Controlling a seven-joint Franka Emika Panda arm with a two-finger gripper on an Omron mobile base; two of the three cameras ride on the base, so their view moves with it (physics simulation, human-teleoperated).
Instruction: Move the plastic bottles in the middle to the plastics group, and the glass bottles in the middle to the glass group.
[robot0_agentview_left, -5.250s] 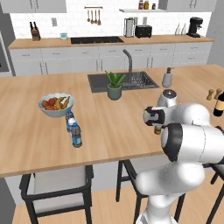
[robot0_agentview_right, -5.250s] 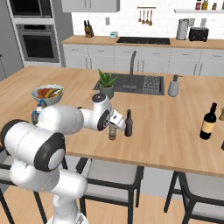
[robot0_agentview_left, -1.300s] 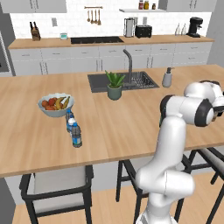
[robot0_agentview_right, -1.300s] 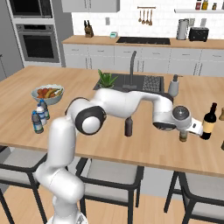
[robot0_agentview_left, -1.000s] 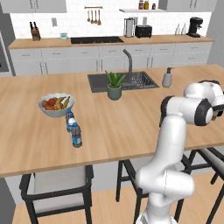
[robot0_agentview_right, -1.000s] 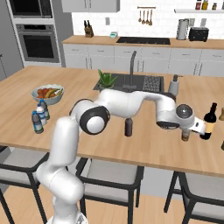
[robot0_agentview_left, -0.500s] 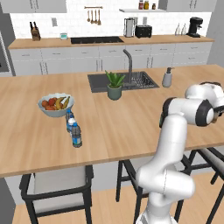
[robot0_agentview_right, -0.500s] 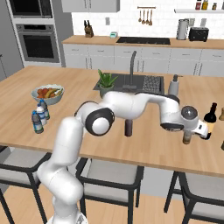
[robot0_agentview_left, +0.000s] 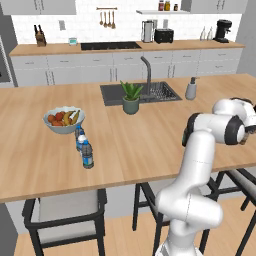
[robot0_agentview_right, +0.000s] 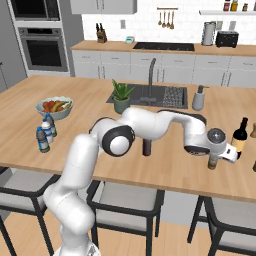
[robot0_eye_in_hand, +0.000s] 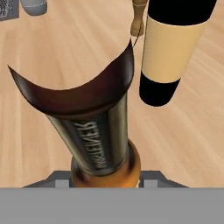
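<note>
My gripper (robot0_agentview_right: 216, 153) is shut on a slim dark brown glass bottle (robot0_agentview_right: 213, 162), held low over the wooden island counter (robot0_agentview_right: 170, 167) just left of the big dark wine bottle (robot0_agentview_right: 240, 138). In the hand view the brown bottle (robot0_eye_in_hand: 98, 131) runs up from my gripper (robot0_eye_in_hand: 105, 176), and the wine bottle (robot0_eye_in_hand: 171, 48) with its pale label stands close beside it. A second dark brown bottle (robot0_agentview_right: 147, 147) stands mid-counter, its neck hidden behind my arm. Small plastic water bottles (robot0_agentview_right: 43, 139) (robot0_agentview_left: 87, 154) stand together near the fruit bowl.
A fruit bowl (robot0_agentview_right: 54, 107) sits at the left beside the plastic bottles. A potted plant (robot0_agentview_right: 121, 98), the sink (robot0_agentview_right: 160, 97) and a grey soap dispenser (robot0_agentview_right: 198, 98) line the far side. A wooden shaker (robot0_eye_in_hand: 139, 17) stands behind the wine bottle. Stools line the near edge.
My gripper has carried the brown bottle further right, closer to the wine bottle. The other bottles have not moved.
</note>
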